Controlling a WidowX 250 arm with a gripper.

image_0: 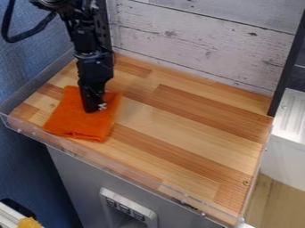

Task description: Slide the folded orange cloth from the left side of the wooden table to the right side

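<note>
Gripper (pixel 95 108) sits at orange cloth (pixel 73 119), left of frame — cloth-handling step, we judge, wide or narrow we can't tell — next calls for checking grip before any lift.

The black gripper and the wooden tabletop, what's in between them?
An orange cloth lies there, on the wooden tabletop and under the black gripper, in the camera view.
</note>
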